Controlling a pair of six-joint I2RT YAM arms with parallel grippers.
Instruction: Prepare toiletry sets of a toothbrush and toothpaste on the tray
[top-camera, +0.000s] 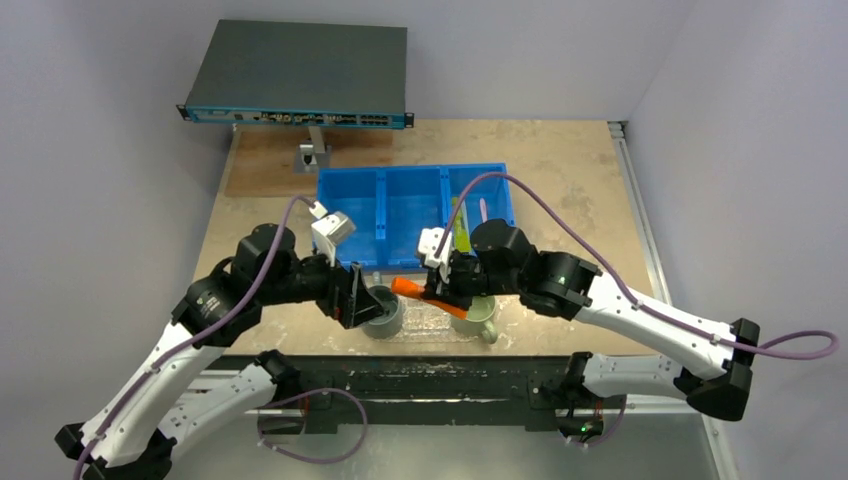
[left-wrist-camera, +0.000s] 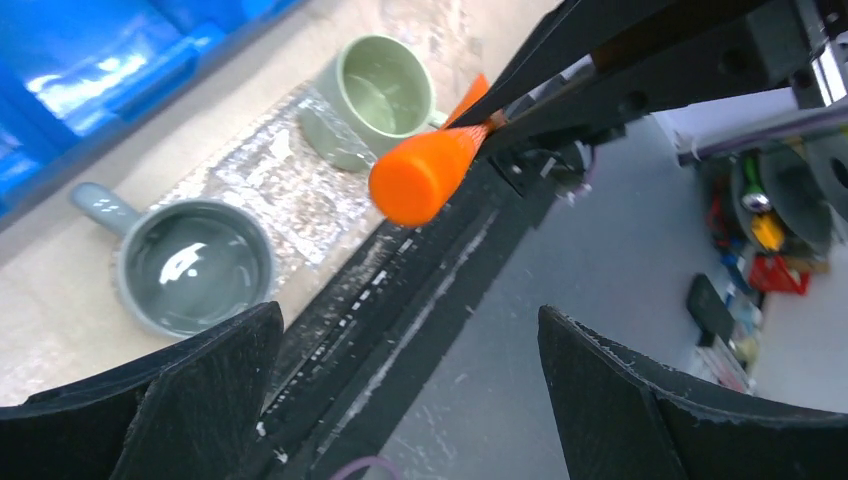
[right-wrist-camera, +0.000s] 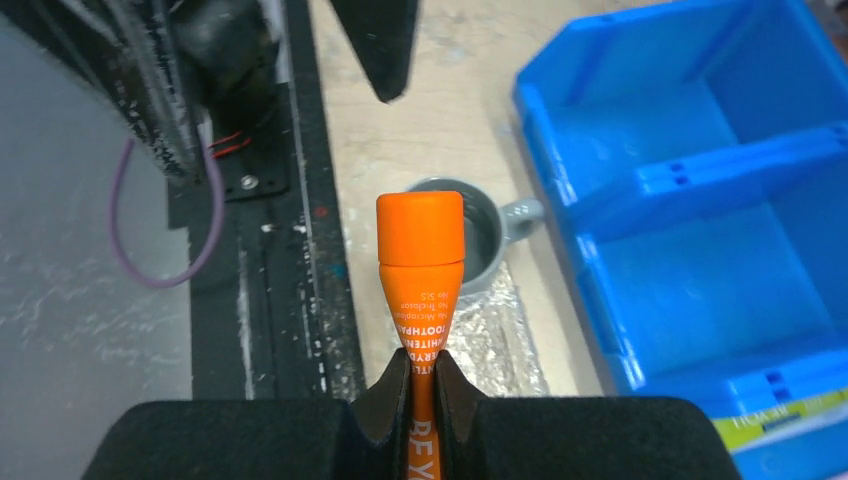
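Zero placed as yet — gripped orange toothpaste tube (right-wrist-camera: 420, 260) in right gripper (right-wrist-camera: 421, 378) above tray (left-wrist-camera: 270, 190); held left gripper (left-wrist-camera: 405, 315) wide open, empty. Found grey mug (left-wrist-camera: 128, 285) and pale-green mug (left-wrist-camera: 330, 140) empty, green tube (top-camera: 461, 228) in blue bin (top-camera: 410, 169).

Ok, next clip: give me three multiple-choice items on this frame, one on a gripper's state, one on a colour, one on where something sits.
1. The left gripper is: A) open with nothing between its fingers; B) shut on a tube; C) shut on nothing.
2. The tube held by the right gripper is: A) green; B) orange; C) white.
3. In the top view, the grey mug stands: A) left of the pale-green mug; B) right of it; C) stacked inside it.

Answers:
1 A: the left wrist view shows its two fingers wide apart with only open space between them.
2 B: its cap and body are orange in every view.
3 A: the two mugs stand apart, with the grey one on the left.
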